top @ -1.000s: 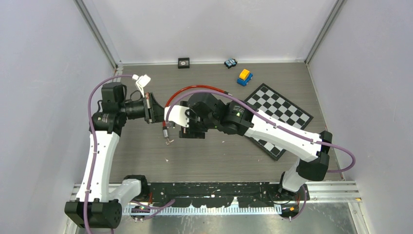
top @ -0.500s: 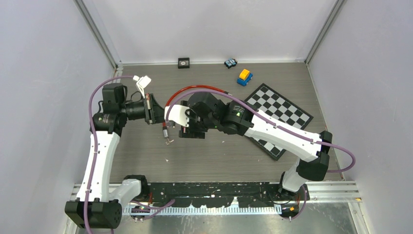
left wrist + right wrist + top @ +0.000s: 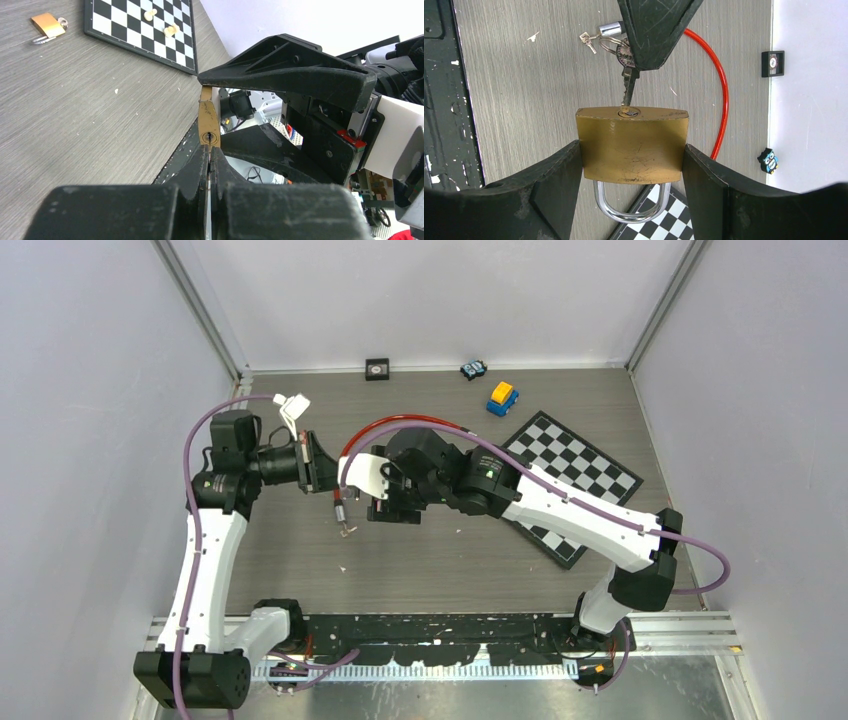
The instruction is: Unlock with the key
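Note:
My right gripper [image 3: 631, 150] is shut on a brass padlock [image 3: 631, 145] and holds it above the table by its two narrow sides. Its steel shackle [image 3: 631, 210] is closed and points back toward the wrist. My left gripper [image 3: 209, 152] is shut on a key [image 3: 628, 87], whose tip is at the keyhole [image 3: 209, 136]. A keyring with small spare keys [image 3: 591, 42] hangs beside it. In the top view the left gripper [image 3: 328, 478] and the right gripper [image 3: 347, 488] meet at the table's middle left, with the keys [image 3: 342, 515] dangling below.
A red cable [image 3: 400, 422] loops behind the grippers. A chessboard [image 3: 575, 485] lies to the right. A second small brass padlock [image 3: 47, 25] lies on the table. A yellow-blue toy car [image 3: 502, 397], a small blue toy [image 3: 473, 369] and a black square [image 3: 377, 368] sit near the back wall.

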`<state>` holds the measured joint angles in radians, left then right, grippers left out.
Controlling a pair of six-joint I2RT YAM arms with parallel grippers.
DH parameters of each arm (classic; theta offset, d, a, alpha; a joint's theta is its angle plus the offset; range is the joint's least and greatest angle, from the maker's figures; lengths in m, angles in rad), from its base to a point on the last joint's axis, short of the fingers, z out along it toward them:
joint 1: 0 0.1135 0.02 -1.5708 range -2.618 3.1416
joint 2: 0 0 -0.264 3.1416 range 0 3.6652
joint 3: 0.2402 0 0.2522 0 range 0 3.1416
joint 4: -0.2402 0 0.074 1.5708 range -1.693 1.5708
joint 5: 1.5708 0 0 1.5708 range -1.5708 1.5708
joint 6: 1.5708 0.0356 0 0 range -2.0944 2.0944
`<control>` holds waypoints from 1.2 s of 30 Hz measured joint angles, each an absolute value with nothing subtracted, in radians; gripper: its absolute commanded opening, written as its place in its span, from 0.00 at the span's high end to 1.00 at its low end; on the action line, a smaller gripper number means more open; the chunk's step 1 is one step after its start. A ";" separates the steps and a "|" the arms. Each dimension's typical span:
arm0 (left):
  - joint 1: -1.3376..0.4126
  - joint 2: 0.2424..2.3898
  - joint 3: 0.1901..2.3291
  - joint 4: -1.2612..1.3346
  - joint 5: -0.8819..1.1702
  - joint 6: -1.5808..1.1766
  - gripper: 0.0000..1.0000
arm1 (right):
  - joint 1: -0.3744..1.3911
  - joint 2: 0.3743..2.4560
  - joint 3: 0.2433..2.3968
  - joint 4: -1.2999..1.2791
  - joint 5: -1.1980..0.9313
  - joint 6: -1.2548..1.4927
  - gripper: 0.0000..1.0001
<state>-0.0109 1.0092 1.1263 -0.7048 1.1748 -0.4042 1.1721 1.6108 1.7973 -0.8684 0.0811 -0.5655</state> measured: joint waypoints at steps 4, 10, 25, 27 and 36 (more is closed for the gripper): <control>-0.011 1.009 1.122 -0.689 1.176 -0.416 1.00 | 1.172 1.611 1.797 -0.868 0.080 -0.566 0.99; -0.011 1.009 1.121 -0.674 1.179 -0.424 1.00 | 1.172 1.611 1.798 -0.868 0.073 -0.566 1.00; -0.011 1.003 1.102 -0.654 1.180 -0.437 1.00 | 1.172 1.611 1.798 -0.870 0.064 -0.558 0.99; -0.011 1.000 1.092 -0.646 1.182 -0.437 1.00 | 1.172 1.611 1.798 -0.872 0.063 -0.550 0.99; -0.011 0.989 1.037 -0.573 1.219 -0.450 1.00 | 1.172 1.611 1.808 -0.900 0.060 -0.524 0.99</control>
